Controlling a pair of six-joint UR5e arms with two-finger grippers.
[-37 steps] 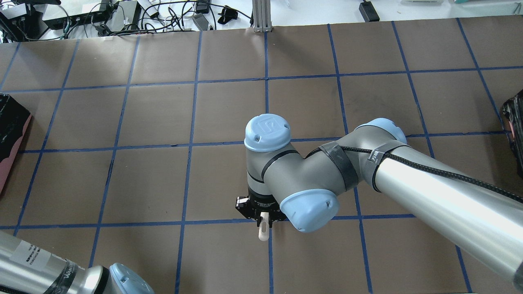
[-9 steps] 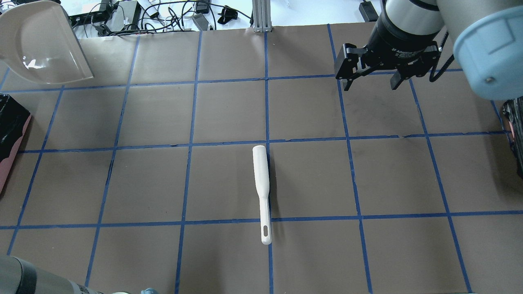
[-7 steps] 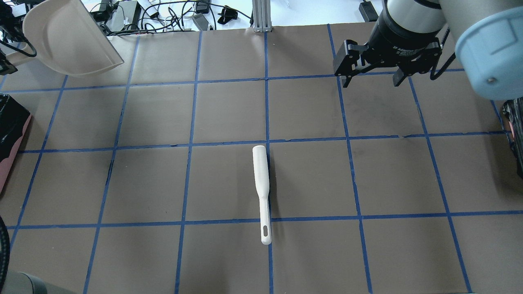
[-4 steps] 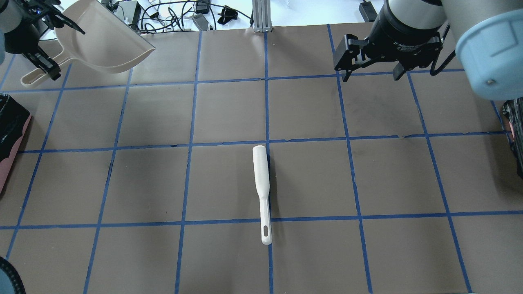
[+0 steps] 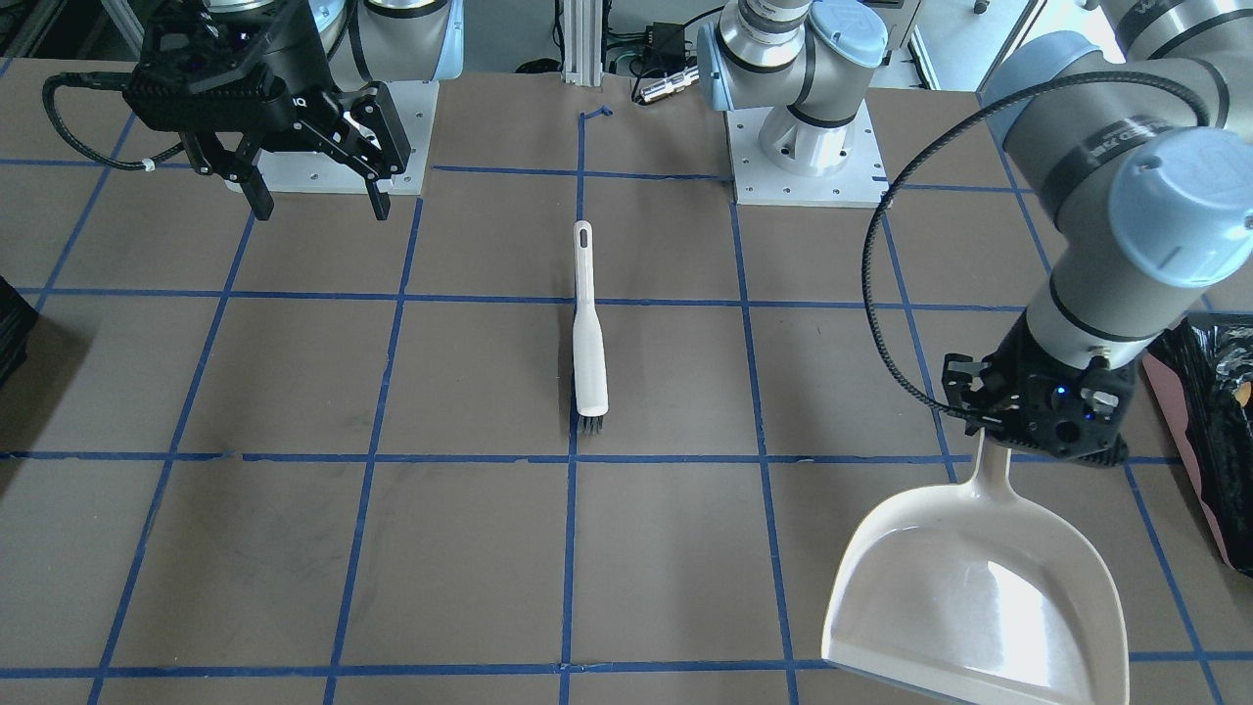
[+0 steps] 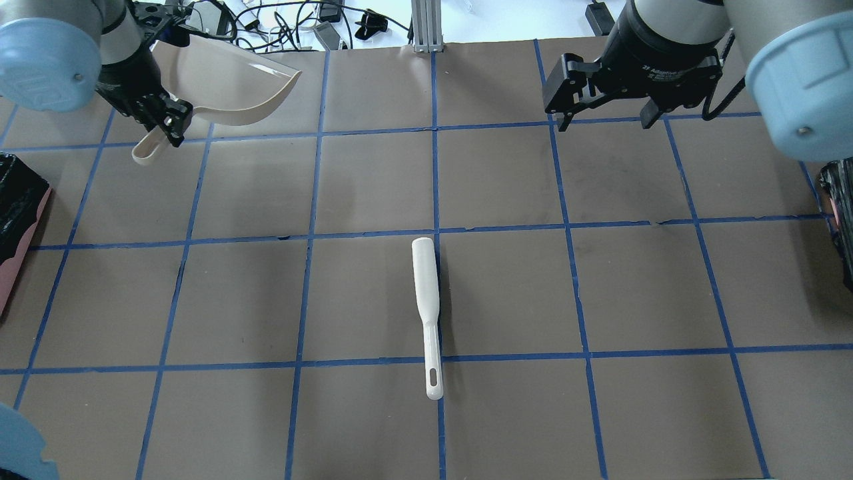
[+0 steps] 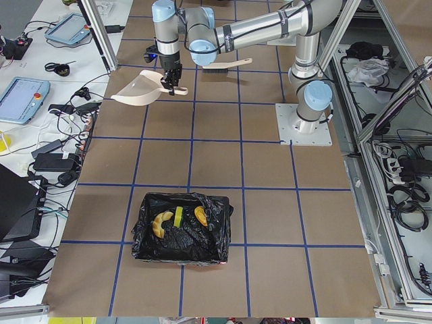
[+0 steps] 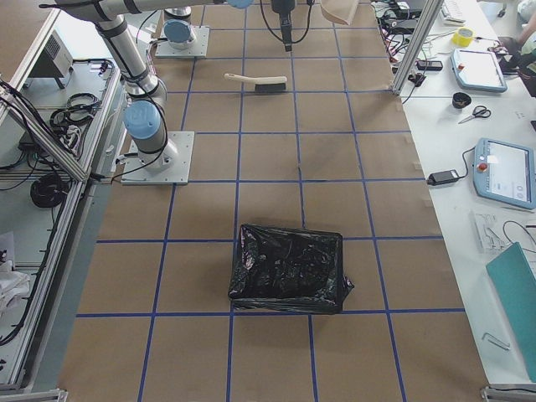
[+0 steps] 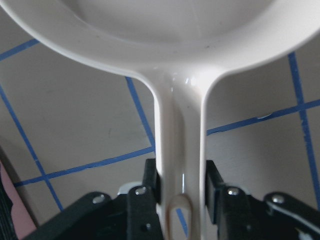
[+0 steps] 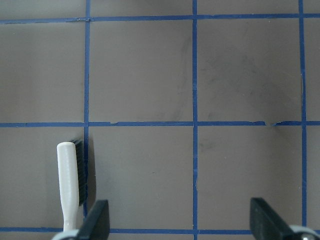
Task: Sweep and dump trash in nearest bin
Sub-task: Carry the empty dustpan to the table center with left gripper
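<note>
My left gripper (image 6: 158, 113) is shut on the handle of the white dustpan (image 6: 230, 87), held empty above the far left of the table; the pan (image 5: 979, 597) and the gripped handle (image 9: 180, 145) also show in the front and left wrist views. The trash (image 7: 178, 219), all three pieces, lies inside the bin (image 7: 152, 246), which stands at the table's left end (image 6: 16, 200). My right gripper (image 6: 603, 120) is open and empty, high over the far right. The white brush (image 6: 426, 307) lies free at the table's middle.
A second dark container (image 6: 841, 220) stands at the table's right end; it also shows in the exterior right view (image 8: 289, 268). Cables and boxes (image 6: 200, 27) lie beyond the far edge. A metal post (image 6: 425, 27) stands at the far middle.
My left arm has swung the dustpan from the table's left end to the far left. Five seconds ago my right gripper was down at the brush; the brush now lies free and that gripper hovers.
</note>
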